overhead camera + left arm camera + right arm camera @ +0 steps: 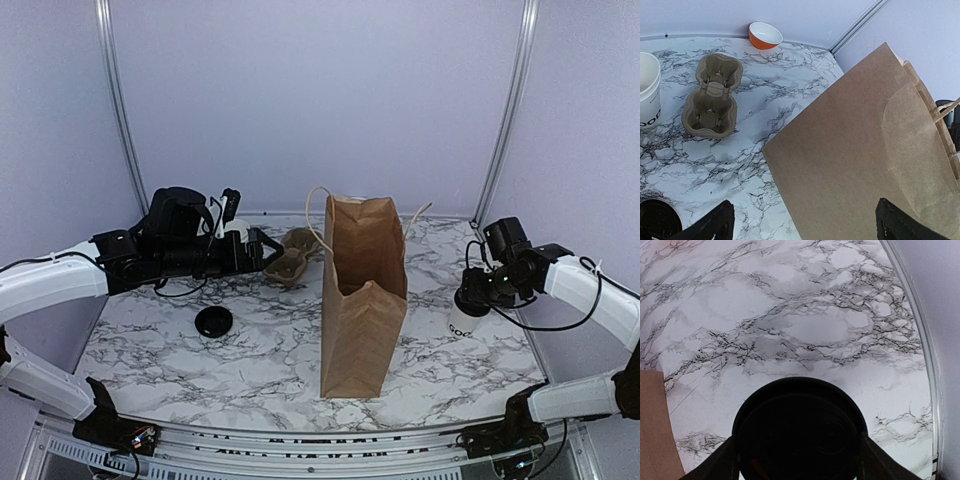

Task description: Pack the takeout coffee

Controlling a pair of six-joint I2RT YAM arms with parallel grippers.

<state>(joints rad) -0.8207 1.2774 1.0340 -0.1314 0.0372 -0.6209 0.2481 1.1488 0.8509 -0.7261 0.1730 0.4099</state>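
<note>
We note left hand (804,210) spread apart | right hand (797,460) astride takeout coffee (799,435), counter's (250,350) right edge | clamped or not, we cannot tell

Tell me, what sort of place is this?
Likely a robot test booth, not a café: plain lilac walls, a marble-patterned tabletop, and two white robot arms flanking a brown paper bag.

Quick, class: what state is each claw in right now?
Left claw: open, empty.
Right claw: around the coffee cup; grip cannot be told.

Marble table (250,360) holds bag (362,300), pulp tray (292,260), lid (213,321), bowl (765,35), takeout coffee (462,323).
</note>
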